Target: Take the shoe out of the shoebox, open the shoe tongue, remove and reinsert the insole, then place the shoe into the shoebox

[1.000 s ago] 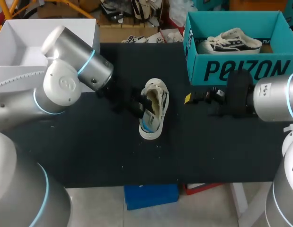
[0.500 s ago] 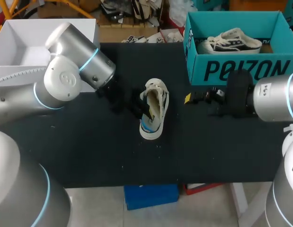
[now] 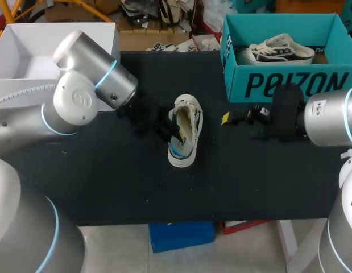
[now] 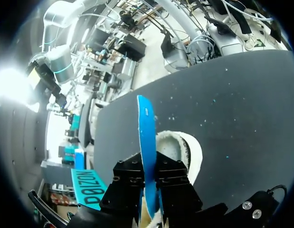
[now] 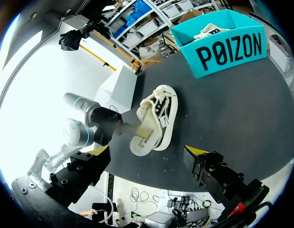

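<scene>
A cream sneaker [image 3: 187,128] stands upright in the middle of the black table [image 3: 107,182]. Its blue insole [image 3: 176,151] sticks out of the opening. My left gripper [image 3: 169,128] is at the shoe's mouth. The left wrist view shows that gripper [image 4: 147,183] shut on the blue insole [image 4: 147,137], which stands on edge between its fingers, with the sneaker [image 4: 184,149] just behind. My right gripper [image 3: 227,118] hangs open to the right of the shoe, empty. From the right wrist, the sneaker [image 5: 156,118] lies ahead of the open gripper [image 5: 147,152].
The teal shoebox [image 3: 289,85] stands at the back right with a second sneaker [image 3: 275,50] inside. A white box [image 3: 28,57] sits at the back left behind my left arm. The front half of the table is bare cloth.
My left gripper's fingers have closed onto the blue insole at the shoe's opening, and the left arm shifted slightly. The right arm and the shoe stayed where they were.
</scene>
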### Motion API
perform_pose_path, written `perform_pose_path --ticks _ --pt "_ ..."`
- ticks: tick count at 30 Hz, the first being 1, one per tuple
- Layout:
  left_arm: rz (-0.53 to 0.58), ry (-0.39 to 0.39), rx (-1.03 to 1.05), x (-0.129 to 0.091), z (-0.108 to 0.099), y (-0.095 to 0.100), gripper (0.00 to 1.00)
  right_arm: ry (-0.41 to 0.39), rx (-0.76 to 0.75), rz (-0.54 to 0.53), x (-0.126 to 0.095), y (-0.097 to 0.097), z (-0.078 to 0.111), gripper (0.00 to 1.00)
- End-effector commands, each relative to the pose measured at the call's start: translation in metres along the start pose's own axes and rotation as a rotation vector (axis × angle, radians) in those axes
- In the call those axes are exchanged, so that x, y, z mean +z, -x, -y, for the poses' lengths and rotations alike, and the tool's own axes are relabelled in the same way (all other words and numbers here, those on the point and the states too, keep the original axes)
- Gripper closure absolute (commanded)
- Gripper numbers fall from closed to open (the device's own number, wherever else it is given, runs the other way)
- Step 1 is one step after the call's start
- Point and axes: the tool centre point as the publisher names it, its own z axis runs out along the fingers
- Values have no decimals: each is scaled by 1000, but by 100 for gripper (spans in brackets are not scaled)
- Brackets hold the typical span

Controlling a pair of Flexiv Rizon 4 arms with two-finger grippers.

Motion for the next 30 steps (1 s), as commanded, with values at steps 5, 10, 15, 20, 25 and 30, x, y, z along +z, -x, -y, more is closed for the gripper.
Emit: perform_pose_path --ticks 5,10,15,20,25,30 --pt "2 13 -4 5 -7 -2 100 0 0 2 1 -1 0 0" --pt "8 25 -13 5 -11 -3 100 0 0 2 1 -1 0 0" --pt "9 38 -22 5 -13 -4 100 0 0 2 1 -1 0 0" --pt "8 50 -31 4 -17 -7 100 0 0 2 1 -1 0 0" --pt "9 60 -36 4 -19 -7 100 0 0 2 1 -1 0 0" --pt "10 70 -42 5 -22 -8 100 0 0 2 1 -1 0 0"
